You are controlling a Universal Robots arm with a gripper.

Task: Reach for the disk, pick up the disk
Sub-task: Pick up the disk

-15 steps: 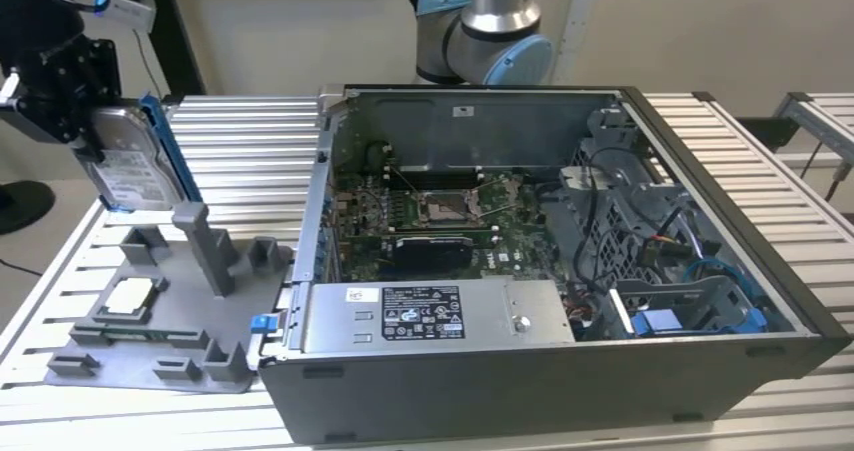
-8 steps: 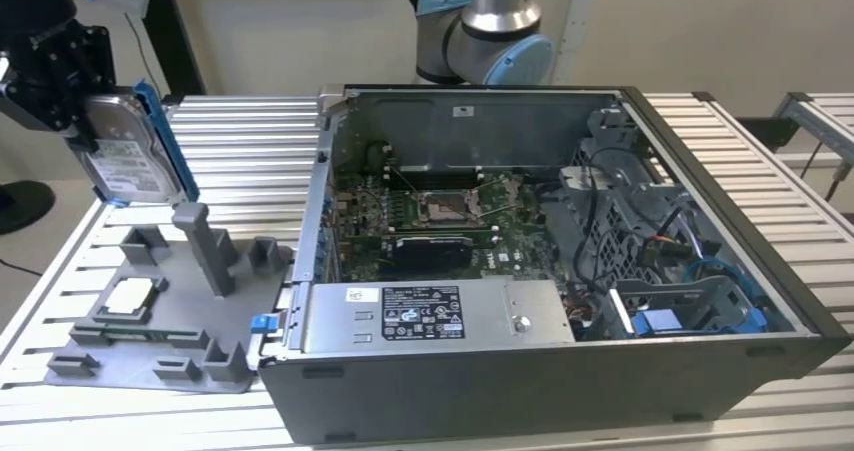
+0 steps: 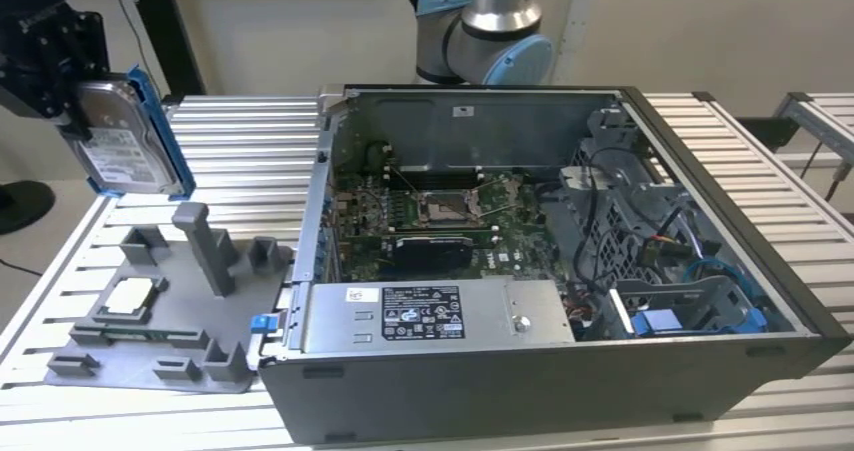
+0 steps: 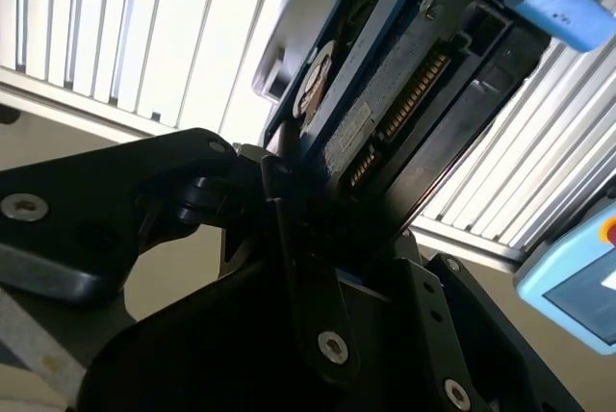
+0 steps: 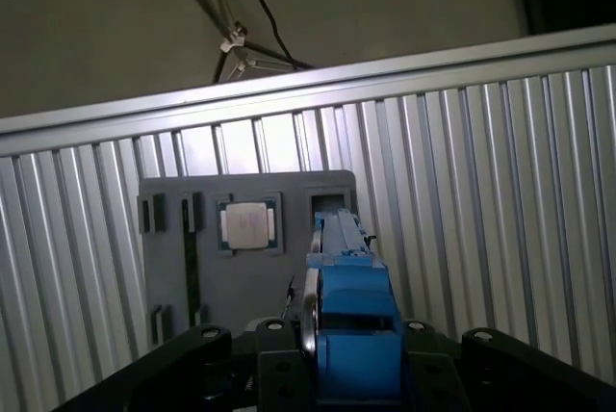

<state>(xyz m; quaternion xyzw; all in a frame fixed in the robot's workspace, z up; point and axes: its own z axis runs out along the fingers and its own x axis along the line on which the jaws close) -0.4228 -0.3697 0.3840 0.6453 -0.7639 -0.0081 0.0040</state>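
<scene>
Above the fixture (image 3: 134, 349): disk (image 3: 127, 141) clamped in claw (image 3: 74, 106)

At the exterior view's left, the claw grips the disk by one edge. The disk hangs upright in the air, clear of the counter (image 3: 247, 141). An open computer case (image 3: 534, 371) stands toward the exterior view's right.

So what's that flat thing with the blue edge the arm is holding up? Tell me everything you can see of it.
That is the disk: a flat, rectangular drive of silver-grey metal with a white printed label on its face and a blue plastic frame along its edges. It hangs in the air, nearly upright and slightly tilted, above the grey fixture at the exterior view's left. Only the black gripper touches it, clamped shut on it.
</scene>
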